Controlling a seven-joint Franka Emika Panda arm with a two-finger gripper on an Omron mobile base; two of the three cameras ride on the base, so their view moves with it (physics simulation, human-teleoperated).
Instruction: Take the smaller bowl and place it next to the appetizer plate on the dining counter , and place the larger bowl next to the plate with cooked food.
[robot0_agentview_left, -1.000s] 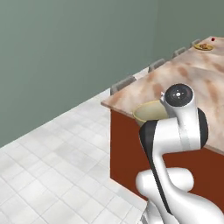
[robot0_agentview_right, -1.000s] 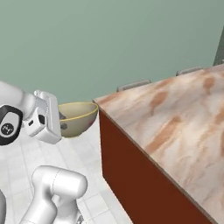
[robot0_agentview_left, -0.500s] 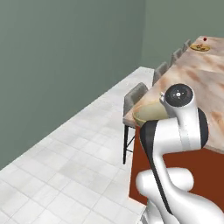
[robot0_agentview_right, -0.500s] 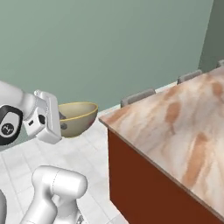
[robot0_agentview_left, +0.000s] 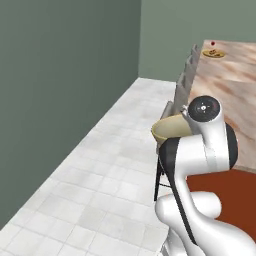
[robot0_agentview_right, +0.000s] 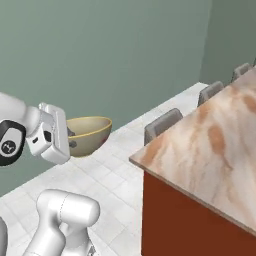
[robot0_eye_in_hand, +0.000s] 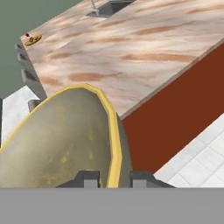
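Observation:
My gripper (robot0_eye_in_hand: 114, 179) is shut on the rim of the larger bowl (robot0_eye_in_hand: 61, 144), a wide cream bowl with a pale olive inside. The bowl (robot0_agentview_right: 90, 135) hangs level in the air over the tiled floor, short of the near corner of the dining counter (robot0_agentview_right: 210, 145). From the left base it shows as a cream bowl (robot0_agentview_left: 170, 131) in front of my arm. The plate with cooked food (robot0_agentview_left: 213, 53) lies far off along the counter (robot0_agentview_left: 235, 85), a tiny red speck just beyond it. That plate (robot0_eye_in_hand: 33, 40) also sits at the counter's far end (robot0_eye_in_hand: 131, 48). The smaller bowl is out of view.
Grey stools (robot0_agentview_left: 182, 90) line the counter's left side, near the bowl, with one of them (robot0_agentview_right: 162, 125) by the corner. A sink (robot0_eye_in_hand: 109, 6) is set into the counter's far part. A green wall (robot0_agentview_left: 60, 75) stands to the left across the tiled floor (robot0_agentview_left: 100, 170).
The whole picture has shifted, so the base has moved: the counter now lies further right and runs away from me. The bowl stays in the gripper in the same pose.

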